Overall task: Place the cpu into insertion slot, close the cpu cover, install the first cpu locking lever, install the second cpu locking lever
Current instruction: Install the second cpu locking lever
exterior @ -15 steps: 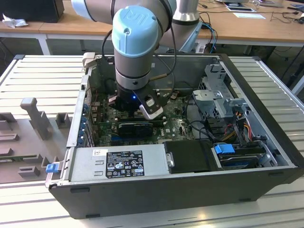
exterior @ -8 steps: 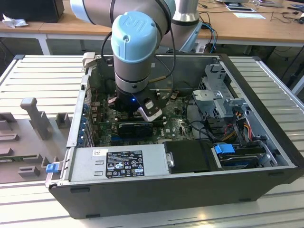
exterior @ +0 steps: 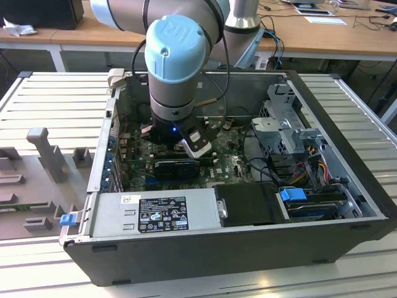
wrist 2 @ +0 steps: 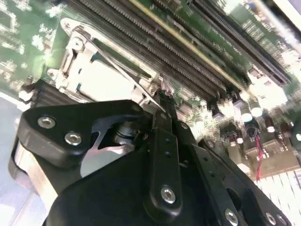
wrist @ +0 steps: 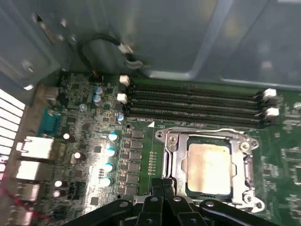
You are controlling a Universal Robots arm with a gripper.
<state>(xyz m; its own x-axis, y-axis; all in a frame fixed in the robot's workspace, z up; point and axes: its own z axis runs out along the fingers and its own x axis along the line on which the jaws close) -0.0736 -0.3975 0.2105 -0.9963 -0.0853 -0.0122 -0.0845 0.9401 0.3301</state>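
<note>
**Gripper closed at the socket edge, cpu seated under its cover**

You are looking at the gripper [wrist: 163, 184] reaching down inside the open computer case [exterior: 205, 248], with its two black fingers [wrist: 157, 188] pressing together so that no gap is showing between the tips. In the second wrist view the gripper [wrist 2: 162, 100] is meeting a thin metal locking lever [wrist 2: 123, 73] right at the fingertips; whether the tips are actually pinching that wire or only touching it, you cannot tell.

Just beyond the fingertips, the cpu [wrist: 209, 168] is sitting flat in the insertion slot [wrist: 176, 165], its pale silver-grey top showing through the square window of the cpu cover [wrist: 240, 165]. The cover is lying down over the chip, framing it on all sides. In the second wrist view the cpu [wrist 2: 104, 80] is showing as a bright patch inside the cpu cover [wrist 2: 70, 56], with the lever wire running slantwise across it towards the gripper.

Next to the socket, on the green motherboard [wrist: 84, 136], four long black memory slots [wrist: 193, 106] are running side by side, with white clips at their ends. A row of small capacitors [wrist: 109, 160] is standing on the board beside the socket.

In the exterior view, the arm [exterior: 177, 68] is coming down into the case, which is resting on a grey slatted worktop [exterior: 56, 102]. A grey power supply [exterior: 155, 214] is lying along the near side of the case.
</note>
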